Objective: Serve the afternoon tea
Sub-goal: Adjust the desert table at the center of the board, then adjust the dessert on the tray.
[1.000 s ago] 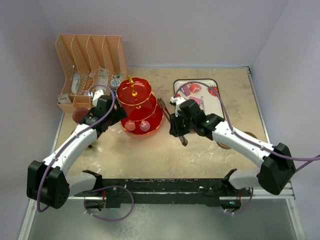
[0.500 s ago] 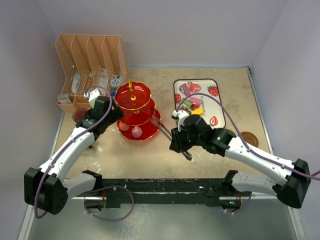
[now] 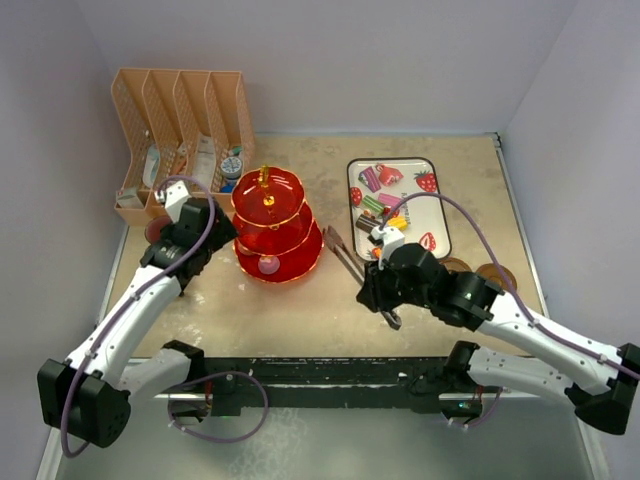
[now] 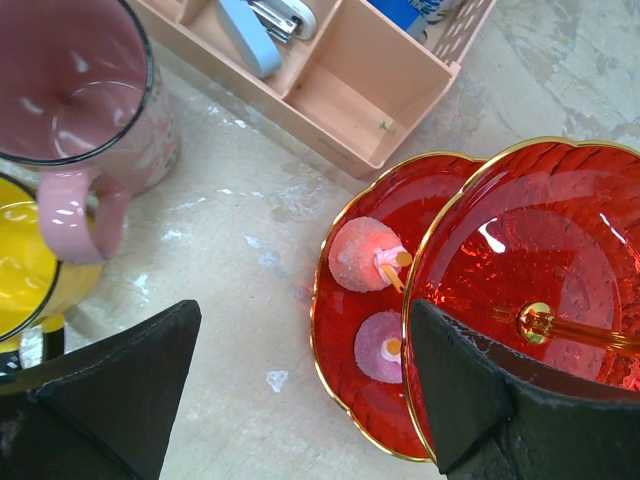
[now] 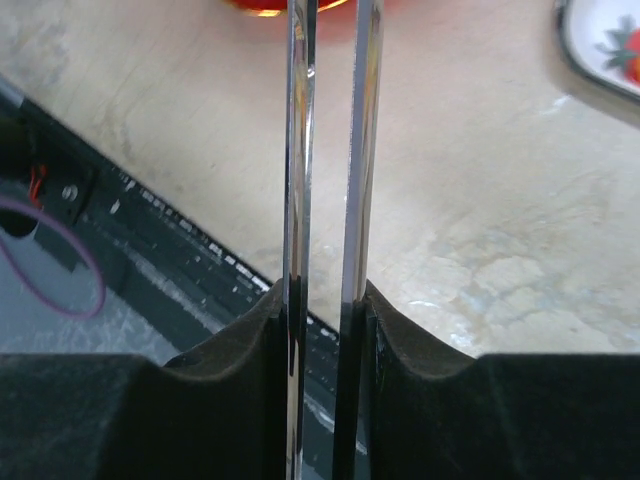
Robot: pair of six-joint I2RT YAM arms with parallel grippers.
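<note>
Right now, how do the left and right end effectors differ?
The left end effector is open and empty; the right end effector is shut on the metal tongs. The left sits beside the red stand; the right is well apart from it. Both are black.

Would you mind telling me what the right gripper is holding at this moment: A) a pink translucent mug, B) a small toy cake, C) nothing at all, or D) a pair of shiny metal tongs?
D: the right wrist view shows the right gripper shut on the two thin arms of the shiny metal tongs.
</note>
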